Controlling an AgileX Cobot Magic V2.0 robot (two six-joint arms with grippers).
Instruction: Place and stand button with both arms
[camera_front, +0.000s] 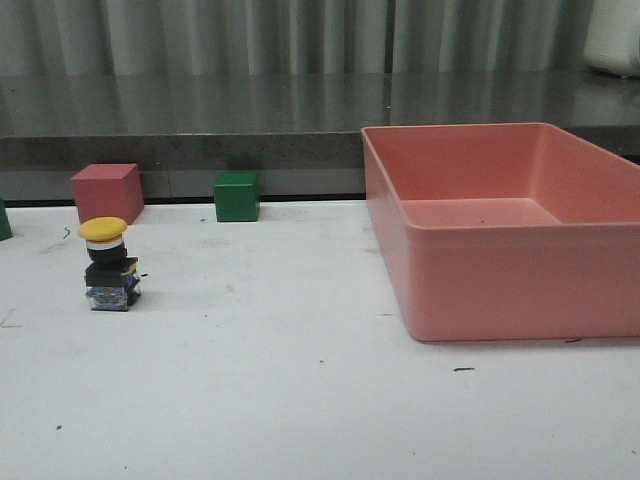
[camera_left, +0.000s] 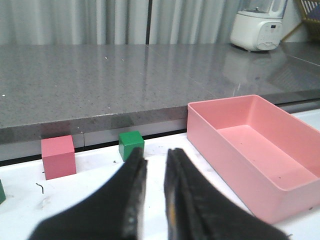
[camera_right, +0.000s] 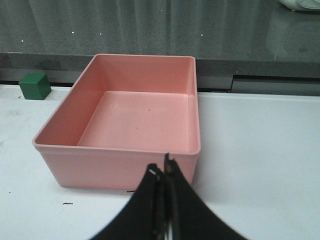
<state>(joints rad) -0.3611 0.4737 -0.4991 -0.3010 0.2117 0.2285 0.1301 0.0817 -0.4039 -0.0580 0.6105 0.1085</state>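
White bench (camera_front: 300, 400) filled the foreground of the front view, and on its left side the button (camera_front: 110, 265) stood upright, yellow cap on top and blocky black base on the surface, clear of both arms. Behind it sat a red cube (camera_front: 107, 192), then a green cube (camera_front: 236, 196) near the centre, both at the back edge, while an empty pink tray (camera_front: 520, 290) took up the right side. Neither arm appeared in the front view. Seen from its own wrist camera, the left hand (camera_left: 155, 165) hovered above the bench with its jaws parted by a narrow gap and nothing between them; the right hand (camera_right: 164, 172), hanging before the tray's near wall, had its jaws pressed together and held nothing. With the button apparently already standing, the main risk was a knock: the wide cap on a small base looked top-heavy, so a sweep of the left arm close by could tip it over. A careless move by the right arm could likewise nudge the tray, though that sat well apart from the button.
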